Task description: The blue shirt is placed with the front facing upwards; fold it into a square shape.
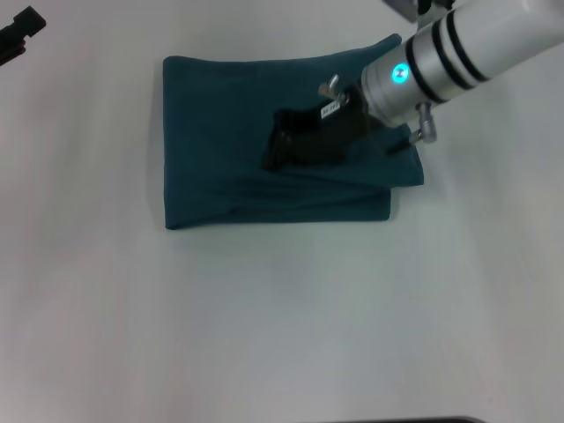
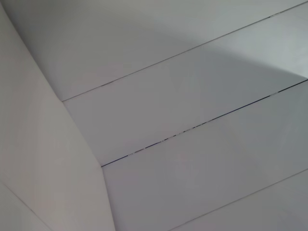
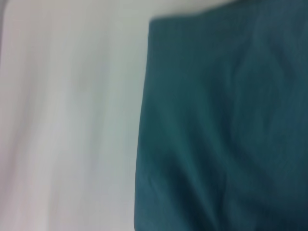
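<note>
- The blue shirt (image 1: 229,150) is already a rough square pad on the white table (image 1: 282,335), right edge uneven, one layer poking out.
- Right gripper (image 1: 280,150) sits over the shirt's middle, possibly gripping a layer of it; can't tell how open it is.
- Left gripper (image 1: 19,37) is parked well off the shirt's far left corner; opening unclear too.

Bright even light, soft shadows; right wrist view badly blurred
</note>
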